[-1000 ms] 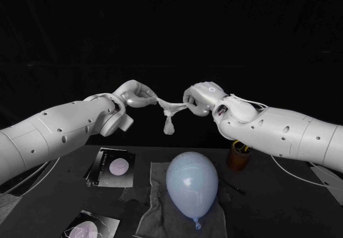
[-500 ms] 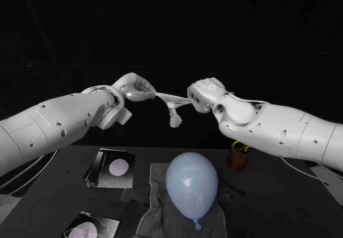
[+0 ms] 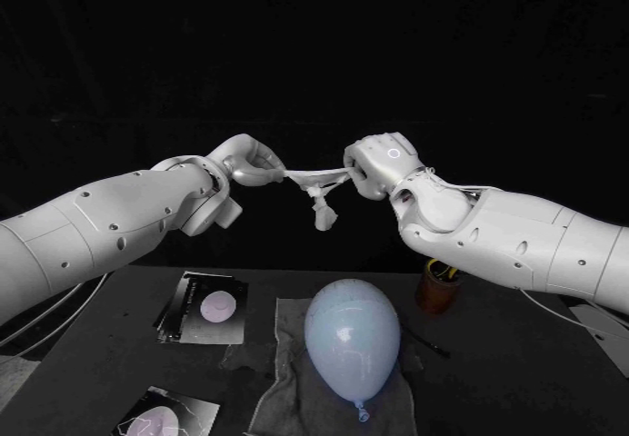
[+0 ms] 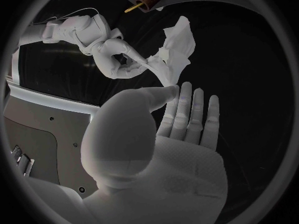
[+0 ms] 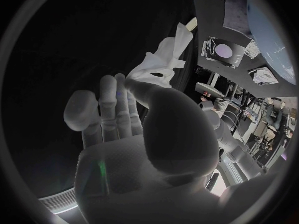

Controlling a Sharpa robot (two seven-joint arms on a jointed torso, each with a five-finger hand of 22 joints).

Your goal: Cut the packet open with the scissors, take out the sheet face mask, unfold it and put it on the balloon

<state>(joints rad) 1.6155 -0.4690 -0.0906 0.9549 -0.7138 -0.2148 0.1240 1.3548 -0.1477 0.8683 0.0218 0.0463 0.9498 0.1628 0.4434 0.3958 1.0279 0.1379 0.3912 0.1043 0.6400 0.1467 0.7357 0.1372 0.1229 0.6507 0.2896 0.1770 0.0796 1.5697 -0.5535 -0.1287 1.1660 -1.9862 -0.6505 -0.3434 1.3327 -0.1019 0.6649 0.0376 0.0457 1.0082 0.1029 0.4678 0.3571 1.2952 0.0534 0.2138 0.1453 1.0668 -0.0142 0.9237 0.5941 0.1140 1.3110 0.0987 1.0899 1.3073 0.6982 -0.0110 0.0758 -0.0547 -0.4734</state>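
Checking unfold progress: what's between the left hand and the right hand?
The sheet face mask. The left hand and right hand each pinch an end, so it spans the gap as a bunched strip with a fold hanging down. The head view shows this plainly.

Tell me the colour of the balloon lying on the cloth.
The balloon is pale blue. The head view shows it best.

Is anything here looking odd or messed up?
The sheet face mask looks odd. Pinched between the left hand and the right hand, up in the air over the table, it is a twisted strand with a crumpled clump dangling, not a flat sheet. Nothing looks spilled or broken.
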